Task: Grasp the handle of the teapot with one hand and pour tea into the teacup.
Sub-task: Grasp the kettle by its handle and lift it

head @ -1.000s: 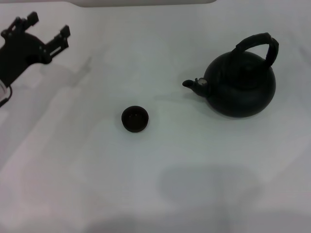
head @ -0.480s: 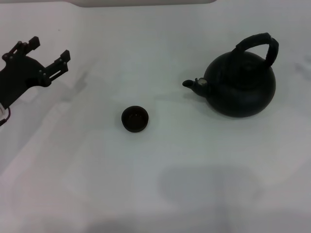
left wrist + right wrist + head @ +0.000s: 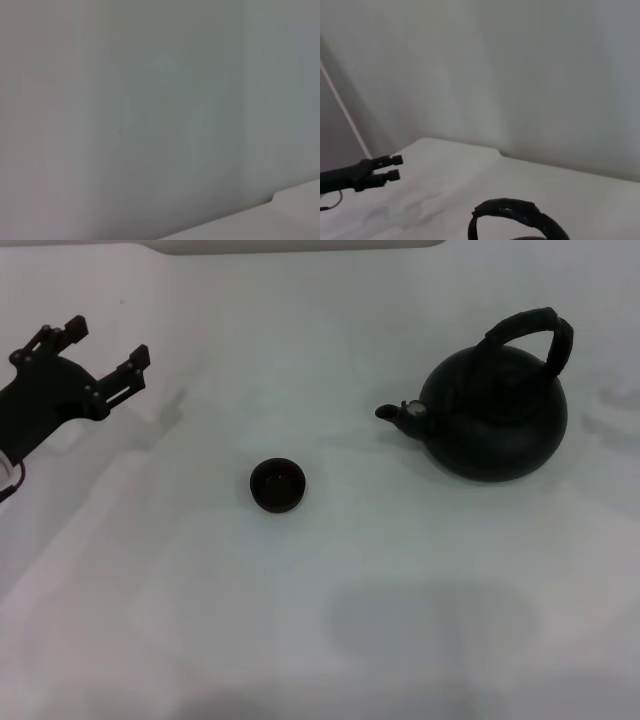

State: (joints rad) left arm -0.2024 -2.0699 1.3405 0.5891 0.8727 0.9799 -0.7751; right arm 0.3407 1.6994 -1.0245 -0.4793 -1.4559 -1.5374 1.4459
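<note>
The matte black teapot (image 3: 495, 425) stands upright at the right of the white table, its short spout (image 3: 400, 412) pointing left toward the teacup. The thick black handle (image 3: 525, 325) arches over its top, and nothing holds it. The right wrist view shows the handle (image 3: 515, 210) from close above. The tiny black teacup (image 3: 277, 485) sits near the table's middle, well left of the spout. My left gripper (image 3: 107, 342) hovers open and empty at the far left, well away from both. It also shows far off as the left gripper (image 3: 395, 167) in the right wrist view. My right gripper is out of view.
The white table (image 3: 300, 620) carries only the teapot and the cup. A pale wall rises behind the table's far edge (image 3: 470, 145). A soft shadow (image 3: 430, 625) lies on the near part of the table.
The left gripper has come down toward the near side, staying open and nearly still over the last half second. Teapot and cup have not moved.
</note>
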